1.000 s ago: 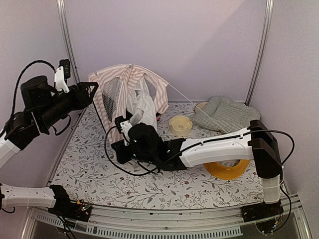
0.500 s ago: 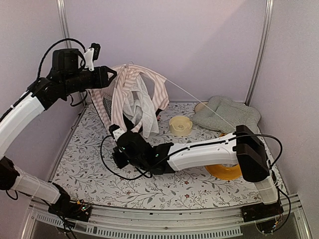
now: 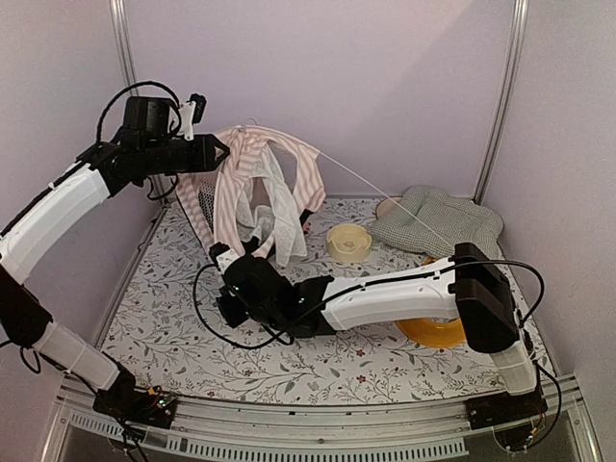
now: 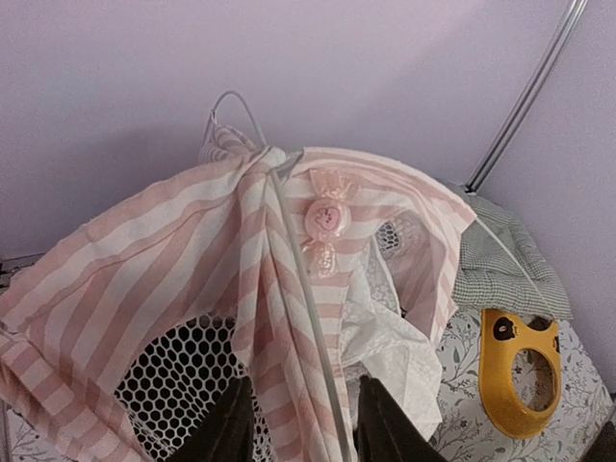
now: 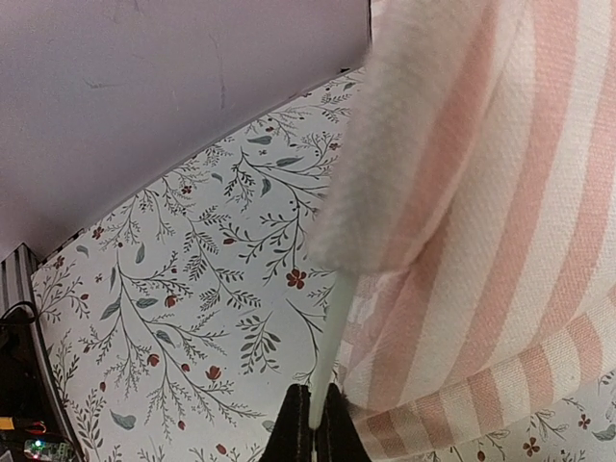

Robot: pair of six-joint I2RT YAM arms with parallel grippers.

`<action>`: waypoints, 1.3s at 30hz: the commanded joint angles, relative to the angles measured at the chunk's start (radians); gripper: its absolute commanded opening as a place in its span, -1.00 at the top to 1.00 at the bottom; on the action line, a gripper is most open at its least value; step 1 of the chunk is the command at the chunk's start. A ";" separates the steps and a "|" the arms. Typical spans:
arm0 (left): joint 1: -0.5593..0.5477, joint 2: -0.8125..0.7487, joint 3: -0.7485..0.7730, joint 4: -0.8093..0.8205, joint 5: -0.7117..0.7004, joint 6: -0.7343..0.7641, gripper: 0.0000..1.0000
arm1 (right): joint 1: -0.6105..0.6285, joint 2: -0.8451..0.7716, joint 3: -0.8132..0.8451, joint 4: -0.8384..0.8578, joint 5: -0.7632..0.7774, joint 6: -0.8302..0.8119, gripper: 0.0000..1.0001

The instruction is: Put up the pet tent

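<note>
- The pet tent (image 3: 255,188) stands half-raised at the back left of the floral table (image 3: 173,327). Its pink-striped fabric hangs in loose folds from a peak, and the mesh window and white sheer flap sag beneath.
- The left gripper (image 3: 217,152) hovers high at the left side of that peak. In its wrist view the tent lies straight ahead of the fingers and below them.
- The left fingers (image 4: 231,423) stand partly apart, with a striped fold and a thin white pole (image 4: 303,279) between them. Whether they press on either cannot be told, since the contact sits at the very bottom edge of the view.
- The right gripper (image 3: 236,265) is low, at the near foot of the tent. Its wrist camera shows the jaws closed tight on the lower end of a pole (image 5: 332,337), just beside the striped hem.
- The key relation is the pole's long axis, which rises steeply from the foot toward the gathered peak. The right arm is nearer the foot and the left arm nearer the top.
- My judgement is that the next move needs the left arm to lift or steady the peak along that axis while the right lets go of the pole and then grips anew.
- A second pole (image 3: 375,197) juts loose toward the checked cushion (image 3: 438,221) and is not yet seated.
</note>
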State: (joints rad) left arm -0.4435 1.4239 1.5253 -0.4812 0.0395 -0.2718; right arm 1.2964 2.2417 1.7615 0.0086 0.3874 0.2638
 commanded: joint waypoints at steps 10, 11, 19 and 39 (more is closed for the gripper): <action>0.026 0.125 0.105 -0.011 0.037 0.039 0.55 | 0.003 0.015 0.041 -0.042 0.002 -0.016 1.00; 0.026 0.129 0.105 -0.005 0.039 0.039 0.62 | 0.003 0.012 0.042 -0.045 0.001 -0.019 1.00; 0.026 0.108 0.091 0.007 0.018 0.071 1.00 | 0.003 -0.056 0.044 -0.085 -0.071 -0.020 0.17; 0.145 -0.027 0.030 0.070 0.089 0.154 1.00 | -0.013 -0.515 -0.090 -0.312 -0.222 -0.114 -0.88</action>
State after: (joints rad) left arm -0.3355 1.4235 1.5433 -0.4763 0.0780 -0.1463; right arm 1.2957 1.8133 1.7195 -0.1787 0.1726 0.1738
